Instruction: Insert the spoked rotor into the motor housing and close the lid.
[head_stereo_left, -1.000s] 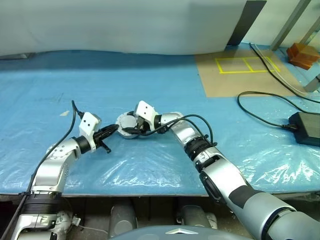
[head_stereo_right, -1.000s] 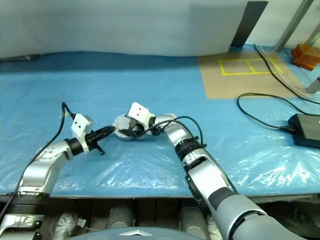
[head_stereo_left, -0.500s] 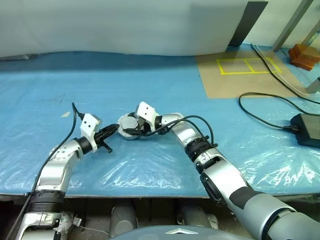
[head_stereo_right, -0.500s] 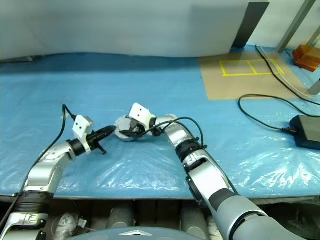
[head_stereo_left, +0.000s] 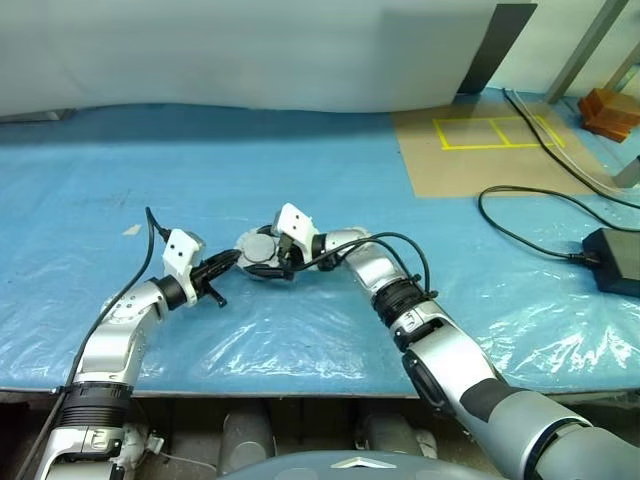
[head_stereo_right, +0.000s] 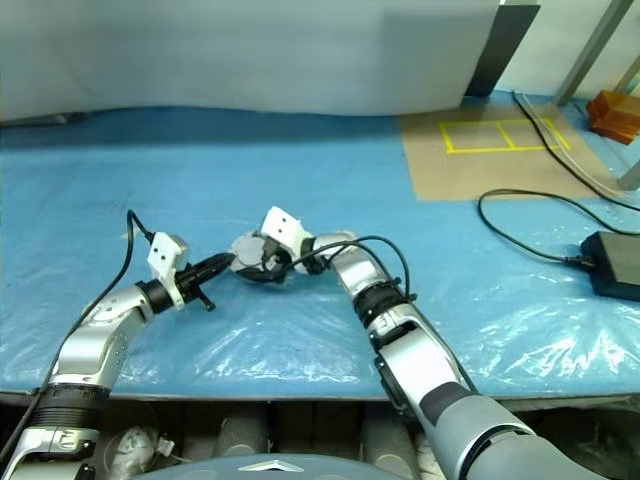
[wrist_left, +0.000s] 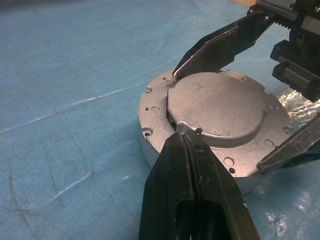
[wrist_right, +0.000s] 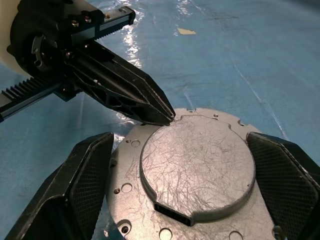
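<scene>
The motor housing (wrist_left: 152, 107) is a round silver body with small holes in its rim, lying on the blue sheet. A scratched grey disc, the lid (wrist_left: 220, 105), lies flat on top of it. My left gripper (wrist_left: 184, 136) is shut, and its tips touch the edge of the lid. My right gripper (wrist_right: 180, 137) is open, with one finger on each side of the housing (wrist_right: 200, 220); I cannot tell whether they touch it. From the head camera both grippers meet at the housing (head_stereo_left: 260, 250). The spoked rotor is hidden.
A wrinkled blue plastic sheet (head_stereo_left: 300, 180) covers the table. At the right lie a black cable (head_stereo_left: 520, 225) and a black power brick (head_stereo_left: 612, 258). A brown board with yellow tape (head_stereo_left: 480, 140) sits at the back right. The table's front edge (head_stereo_left: 300, 385) is close.
My right gripper's fingers have spread wider around the housing. The left gripper has stayed shut at the lid's edge.
</scene>
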